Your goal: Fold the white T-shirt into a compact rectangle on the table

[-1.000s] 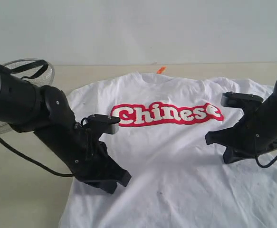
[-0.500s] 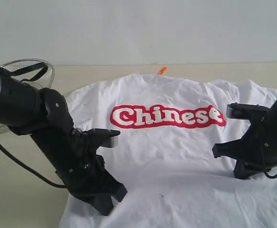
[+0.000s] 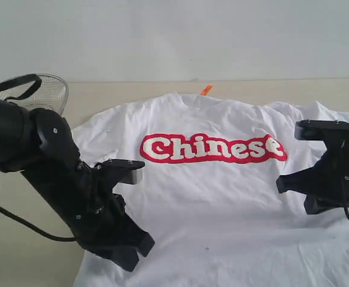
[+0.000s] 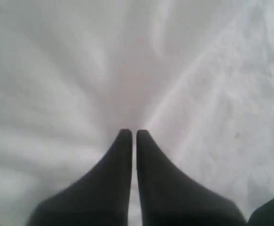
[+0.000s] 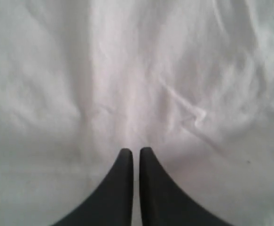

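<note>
White T-shirt (image 3: 222, 197) spread on table (image 3: 6, 263), mesh basket (image 3: 54, 89) near

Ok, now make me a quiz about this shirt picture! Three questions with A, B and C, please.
1. Where is the orange tag on the white T-shirt?
A at the neck
B on a sleeve
C at the bottom hem

2. What colour goes around the white lettering?
A blue
B red
C green

3. How are the left gripper and right gripper?
A both wide open
B one open, one shut
C both shut

Answers:
1 A: the tag pokes out at the collar, on the shirt's far edge.
2 B: a red outline rings every letter.
3 C: in each wrist view the fingertips meet, and shirt folds gather at them.
</note>
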Action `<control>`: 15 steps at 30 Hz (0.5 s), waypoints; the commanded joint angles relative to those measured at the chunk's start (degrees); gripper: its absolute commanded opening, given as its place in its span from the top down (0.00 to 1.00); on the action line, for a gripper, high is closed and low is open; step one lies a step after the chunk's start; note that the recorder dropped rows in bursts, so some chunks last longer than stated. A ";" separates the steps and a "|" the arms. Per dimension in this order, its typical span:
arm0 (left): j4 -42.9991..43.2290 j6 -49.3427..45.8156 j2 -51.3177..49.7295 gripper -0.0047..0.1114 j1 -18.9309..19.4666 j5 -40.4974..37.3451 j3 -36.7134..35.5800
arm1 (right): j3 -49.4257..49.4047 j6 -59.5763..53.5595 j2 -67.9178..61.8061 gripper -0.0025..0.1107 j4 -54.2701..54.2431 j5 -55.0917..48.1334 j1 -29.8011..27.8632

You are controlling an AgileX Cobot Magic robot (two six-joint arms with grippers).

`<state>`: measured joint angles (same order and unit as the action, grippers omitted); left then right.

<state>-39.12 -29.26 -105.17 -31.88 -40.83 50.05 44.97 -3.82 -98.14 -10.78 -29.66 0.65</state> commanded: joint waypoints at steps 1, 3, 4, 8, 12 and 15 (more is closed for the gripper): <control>-0.69 -0.78 3.97 0.92 -0.03 0.70 0.83 | 2.24 0.32 0.50 0.98 -1.23 2.73 -0.10; -0.16 -0.78 4.91 0.92 -0.03 1.97 2.36 | 5.51 0.10 0.50 0.98 -1.23 2.60 -0.10; 0.11 -0.78 5.05 0.92 0.09 2.95 3.50 | 7.16 -0.31 0.50 0.98 -1.33 2.43 -0.10; 1.67 -0.10 3.08 0.92 2.88 4.75 10.06 | 17.79 -0.98 -1.87 0.98 -2.17 0.26 -0.10; 3.11 -0.33 -3.02 0.92 8.22 2.93 19.33 | 31.75 -4.50 -9.77 0.98 -6.57 -3.53 -0.10; 5.22 -0.33 -9.44 0.92 11.94 0.29 26.62 | 38.81 -5.65 -16.37 0.98 -9.92 -3.92 -0.10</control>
<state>-36.06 -29.59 -109.78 -22.84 -38.54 71.10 78.75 -7.62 -109.47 -17.85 -32.30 0.65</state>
